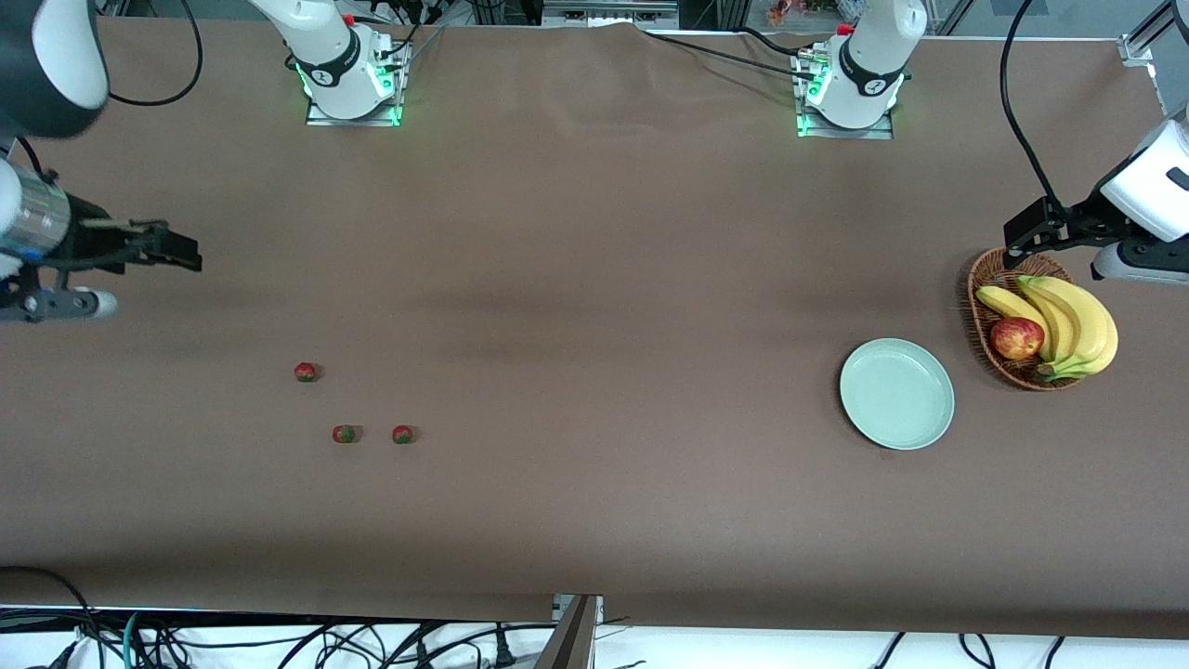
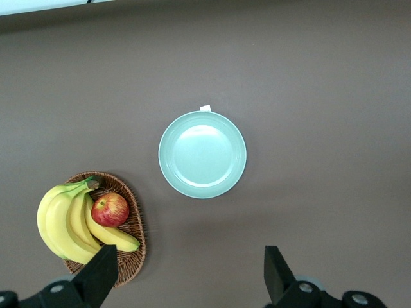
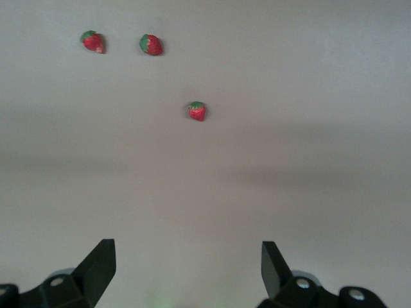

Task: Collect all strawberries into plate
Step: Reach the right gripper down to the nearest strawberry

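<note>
Three strawberries (image 1: 306, 373) on table (image 1: 594, 307), plate (image 1: 896, 393) empty. Right gripper (image 3: 186, 269) & left gripper (image 2: 189, 276) wide open, holding nothing; I'd drop right onto nearest berry.

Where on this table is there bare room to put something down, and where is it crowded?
The wide brown cloth between the three small red strawberries and the round mint-green plate lies bare, as does the plate itself. It is crowded at the left arm's end: the woven wicker basket of yellow bananas and a red apple sits beside the plate.
</note>
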